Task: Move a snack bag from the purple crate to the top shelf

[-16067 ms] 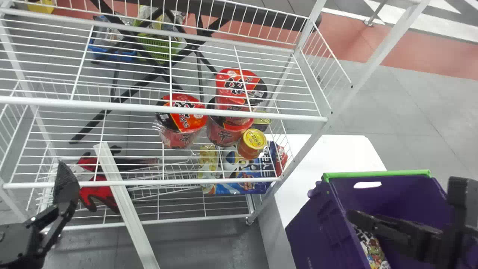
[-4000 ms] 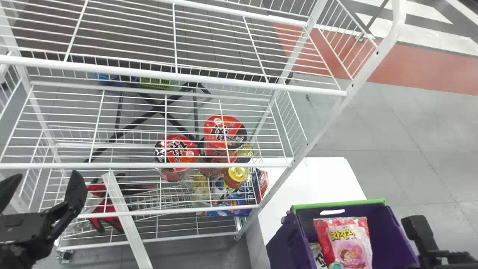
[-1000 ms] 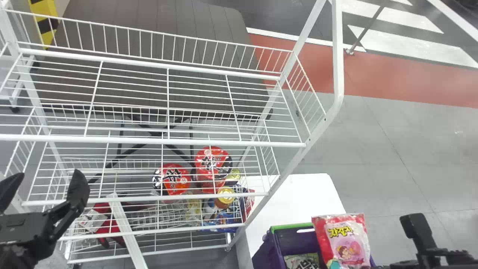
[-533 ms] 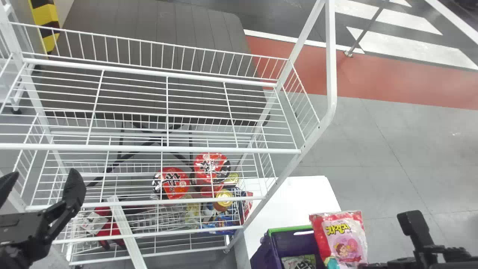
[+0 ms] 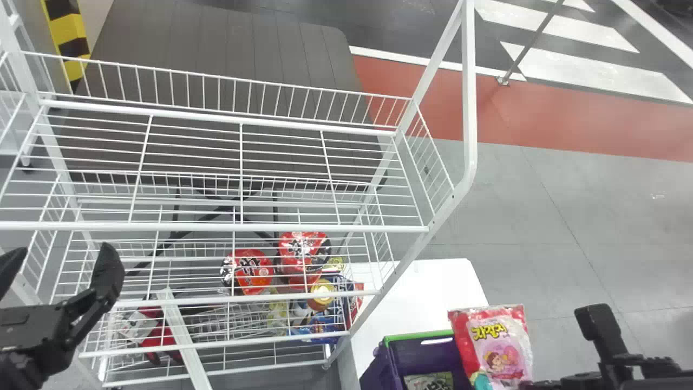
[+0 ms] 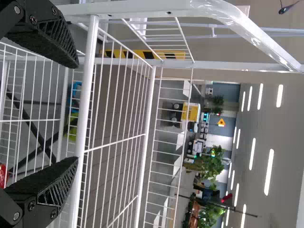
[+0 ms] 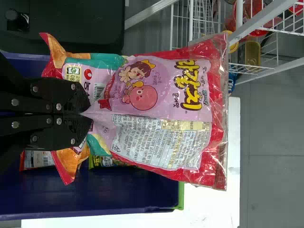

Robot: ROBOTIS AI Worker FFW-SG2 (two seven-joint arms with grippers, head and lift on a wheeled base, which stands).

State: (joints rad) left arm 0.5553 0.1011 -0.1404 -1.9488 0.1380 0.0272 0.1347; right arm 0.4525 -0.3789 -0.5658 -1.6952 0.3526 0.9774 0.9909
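My right gripper point(image 5: 522, 385) is at the lower right of the head view, holding the pink and red snack bag point(image 5: 499, 344) upright above the purple crate point(image 5: 379, 368). In the right wrist view the fingers of my right gripper point(image 7: 85, 111) are closed on one end of the snack bag point(image 7: 161, 109). My left gripper point(image 5: 59, 271) is parked at the left, open and holding nothing, by the white wire rack. The left wrist view has my left gripper point(image 6: 76, 114) with its fingers apart, near the front bar of the top shelf point(image 6: 114, 142).
Red noodle cups point(image 5: 250, 271) and a yellow-lidded jar point(image 5: 321, 295) sit on a lower shelf. A white table point(image 5: 427, 287) stands between rack and crate. The rack's right post point(image 5: 470, 108) rises left of the held bag. More packs point(image 7: 38, 159) lie in the crate.
Since the earliest frame, the snack bag has come up out of the crate in my right gripper. Rack and crate have shifted in the head view, bringing the top shelf fully in. The left fingers have stayed apart.
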